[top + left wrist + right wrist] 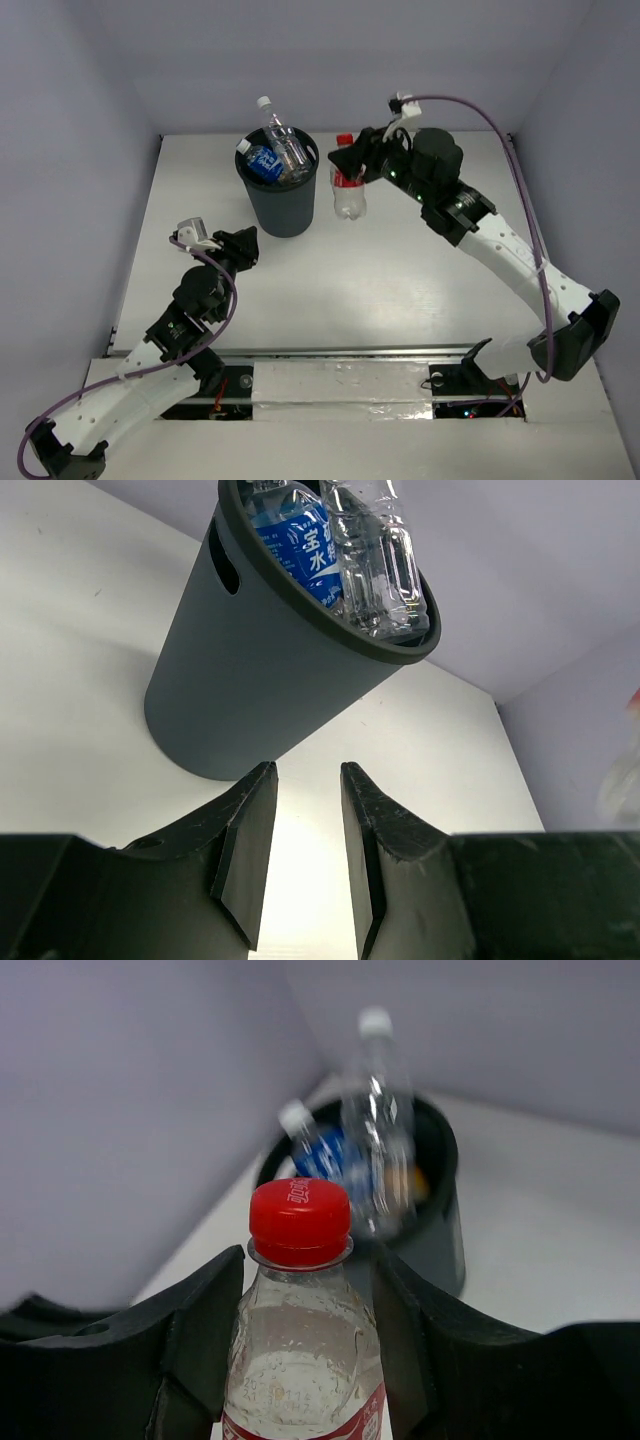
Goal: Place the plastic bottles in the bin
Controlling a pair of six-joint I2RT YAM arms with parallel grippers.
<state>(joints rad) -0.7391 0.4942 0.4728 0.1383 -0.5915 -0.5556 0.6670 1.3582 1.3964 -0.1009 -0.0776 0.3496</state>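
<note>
— Jaws of the right gripper (347, 172) press against both sides of the clear plastic bottle with a red cap and red label (348, 195), just under its neck. From the wrist view the grip looks closed on it.

— Where is that bottle?

— Upright in the air above the white table (400, 280), it seems, just beside the round black plastic bin (283, 212), on the bin's right. Other bottles sit in the bin: a plain clear one (282, 135) pokes above the rim, and a blue-labelled one (262, 160) leans next to it.

— Which step is this?

— Likely the carry of the last bottle to the bin. The next move calls for a lift clear of the rim, a short carry left over the opening, then a release. The bin is crowded, so the bottle may perch on top.

— And the arms?

— The right arm reaches far across the table, wrist tipped toward the bottle. The left arm is folded low, and the left gripper (308, 772) is almost closed on nothing, pointing at the bin's wall.
</note>
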